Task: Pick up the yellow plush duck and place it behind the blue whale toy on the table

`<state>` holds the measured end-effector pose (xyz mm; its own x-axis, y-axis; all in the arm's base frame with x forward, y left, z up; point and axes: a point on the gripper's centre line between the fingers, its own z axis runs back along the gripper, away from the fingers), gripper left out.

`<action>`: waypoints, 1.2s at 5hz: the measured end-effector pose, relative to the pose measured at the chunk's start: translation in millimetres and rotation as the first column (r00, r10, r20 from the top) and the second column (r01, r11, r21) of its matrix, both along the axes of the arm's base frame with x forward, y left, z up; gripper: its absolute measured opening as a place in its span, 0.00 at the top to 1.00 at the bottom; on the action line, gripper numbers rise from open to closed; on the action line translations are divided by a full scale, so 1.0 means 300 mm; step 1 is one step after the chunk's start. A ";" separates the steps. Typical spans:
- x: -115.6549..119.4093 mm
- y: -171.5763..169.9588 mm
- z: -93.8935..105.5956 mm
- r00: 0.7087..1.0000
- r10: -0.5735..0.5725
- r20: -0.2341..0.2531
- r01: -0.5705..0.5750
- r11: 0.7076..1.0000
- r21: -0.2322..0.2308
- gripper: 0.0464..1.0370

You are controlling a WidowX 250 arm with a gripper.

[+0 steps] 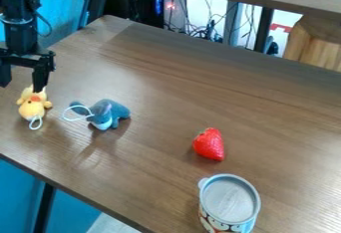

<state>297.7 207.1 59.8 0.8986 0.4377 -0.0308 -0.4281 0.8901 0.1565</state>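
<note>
While I watch from the fixed camera, my pincer [22,84] hangs near nine o'clock in my view, fingers set wide, gripping nothing. The yellow plush [31,109] lies on the desk [153,72] just off it toward five o'clock, long axis roughly twelve to six, foot end up against one fingertip in my view; I can't tell whether they touch. At its three o'clock, the blue-grey plush [112,112] crowds that side with its white loop [67,112]. The strawberry [209,145] and tin [229,201] sit well apart, toward four.
</note>
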 end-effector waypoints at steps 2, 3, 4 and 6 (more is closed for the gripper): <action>-0.008 0.029 -0.081 0.990 0.135 0.028 -0.133 0.989 -0.061 0.04; -0.022 0.018 -0.116 0.987 0.158 0.036 -0.155 0.986 -0.063 0.09; -0.035 0.005 -0.112 0.984 0.168 0.057 -0.165 0.985 -0.058 0.36; 0.077 -0.053 0.004 0.993 -0.002 0.121 0.014 0.996 -0.094 0.64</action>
